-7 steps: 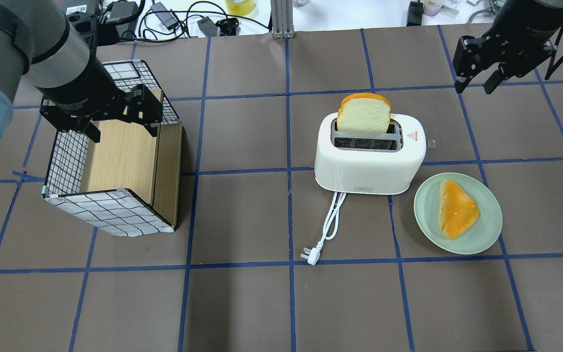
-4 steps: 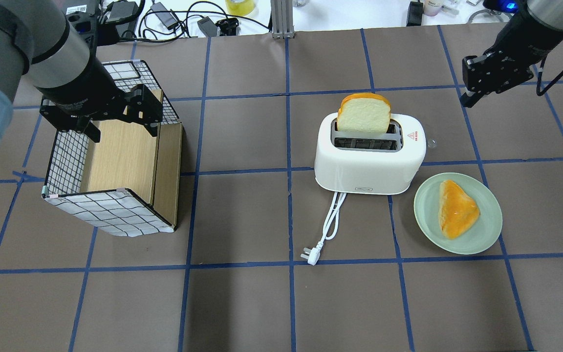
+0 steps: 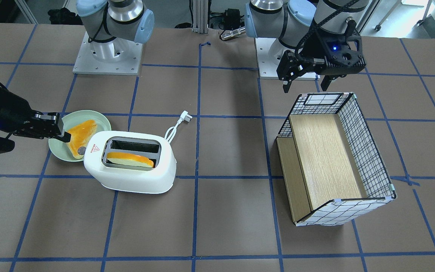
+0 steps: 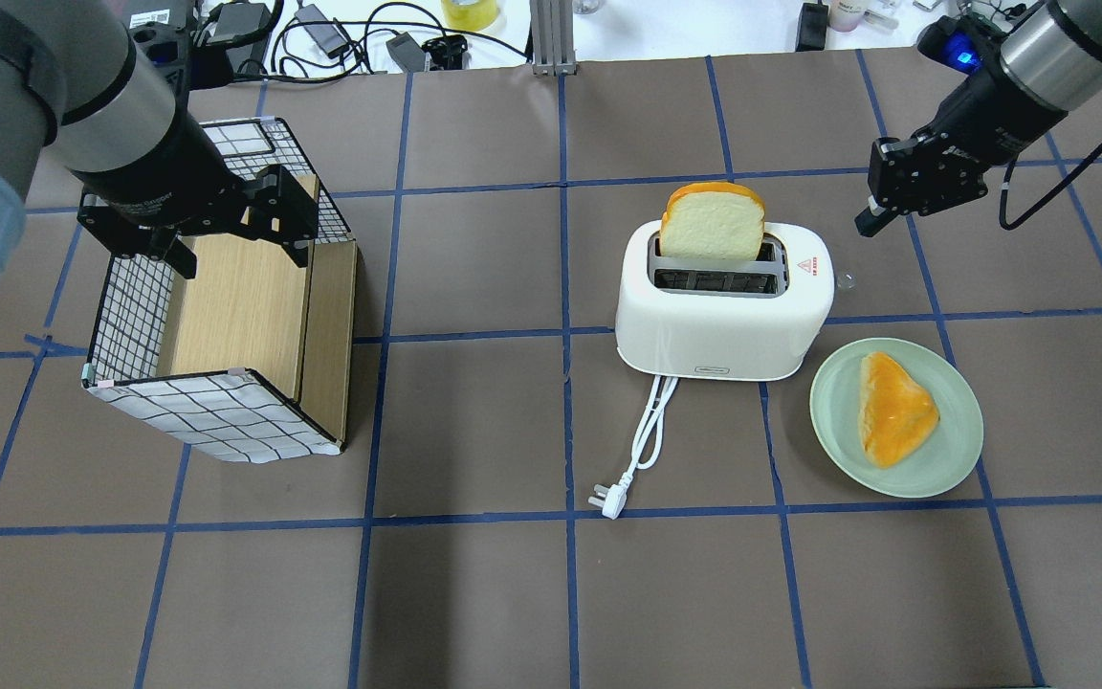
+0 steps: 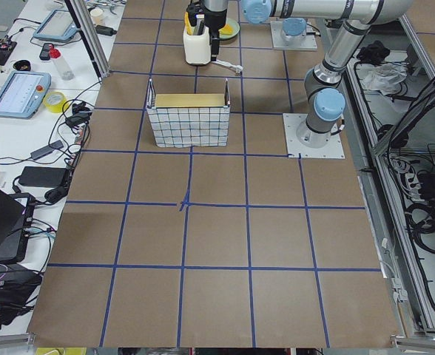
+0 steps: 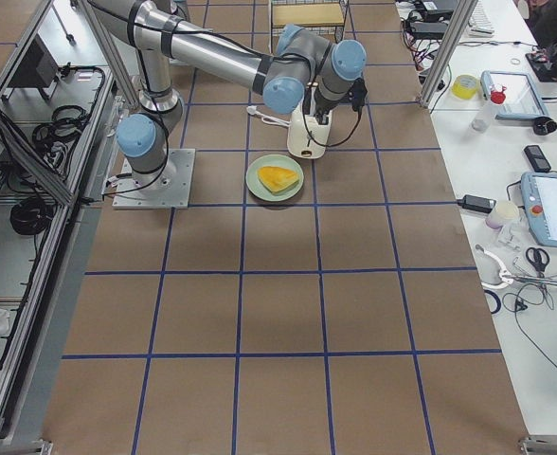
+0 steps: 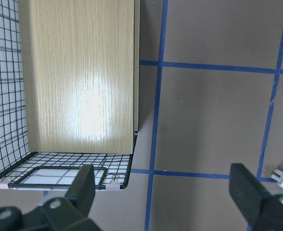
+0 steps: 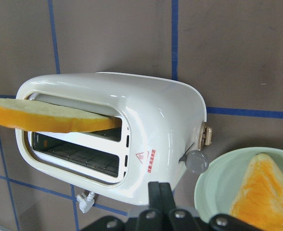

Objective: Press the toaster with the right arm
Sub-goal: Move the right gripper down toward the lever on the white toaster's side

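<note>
The white toaster [image 4: 723, 316] stands mid-table and holds a bread slice [image 4: 712, 222] upright in its far slot. It also shows in the front view [image 3: 130, 172] and in the right wrist view [image 8: 151, 110], where its lever [image 8: 206, 136] and grey knob [image 8: 197, 161] sit on the end facing me. My right gripper [image 4: 865, 226] is shut and empty. It hovers just beyond the toaster's right end, apart from it, fingers pointing at it [image 8: 160, 191]. In the front view the right gripper [image 3: 65, 136] hangs over the plate. My left gripper [image 4: 226, 230] is open and empty over the basket.
A green plate [image 4: 962, 421] with an orange-crusted bread piece [image 4: 895, 407] lies front-right of the toaster. The white cord and plug [image 4: 642, 445] trail toward the front. A wire basket with a wooden floor [image 4: 216, 413] stands at the left. Cables lie beyond the far edge.
My right gripper has turned, come left and down toward the toaster's right end, and its fingers have closed together. The left arm, toaster and bread have not moved.
</note>
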`<state>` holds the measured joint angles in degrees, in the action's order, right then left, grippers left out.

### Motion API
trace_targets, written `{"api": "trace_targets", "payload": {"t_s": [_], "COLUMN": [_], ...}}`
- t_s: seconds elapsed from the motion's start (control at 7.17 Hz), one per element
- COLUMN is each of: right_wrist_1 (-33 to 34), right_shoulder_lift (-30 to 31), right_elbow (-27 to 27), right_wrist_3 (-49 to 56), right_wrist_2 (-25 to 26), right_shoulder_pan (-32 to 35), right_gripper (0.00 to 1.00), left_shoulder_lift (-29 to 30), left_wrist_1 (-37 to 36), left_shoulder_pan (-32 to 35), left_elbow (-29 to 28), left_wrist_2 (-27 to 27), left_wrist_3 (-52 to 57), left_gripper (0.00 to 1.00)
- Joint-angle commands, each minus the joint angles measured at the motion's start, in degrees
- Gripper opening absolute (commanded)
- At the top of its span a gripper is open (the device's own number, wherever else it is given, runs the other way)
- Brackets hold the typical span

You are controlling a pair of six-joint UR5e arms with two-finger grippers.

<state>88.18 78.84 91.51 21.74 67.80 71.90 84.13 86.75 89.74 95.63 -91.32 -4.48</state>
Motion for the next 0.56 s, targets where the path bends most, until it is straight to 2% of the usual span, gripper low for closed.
{"api": "trace_targets", "payload": {"t_s": [0.0,0.28,0.42], "right_wrist_1": [0.33,1.03,2.94], "right_shoulder_lift": [-0.96,-0.96,-1.75], "right_elbow": [0.6,1.3,2.09], "right_wrist_3": [2.34,2.08,1.82], "right_wrist_2": [-0.83,0.22,3.01], "right_shoulder_pan": [-0.26,-1.48,-1.84], "right_gripper": [0.04,0.04,0.04], "left_shoulder_lift": [-0.02,0.07,-0.02], "left_wrist_1": [0.0,0.0,0.0], "left_shoulder_pan": [0.0,0.0,0.0], "left_elbow": [0.0,0.0,0.0], "left_wrist_2": [0.0,0.09,0.0], "left_wrist_3": [0.0,0.0,0.0], "left_gripper": [1.0,1.0,1.0]}}
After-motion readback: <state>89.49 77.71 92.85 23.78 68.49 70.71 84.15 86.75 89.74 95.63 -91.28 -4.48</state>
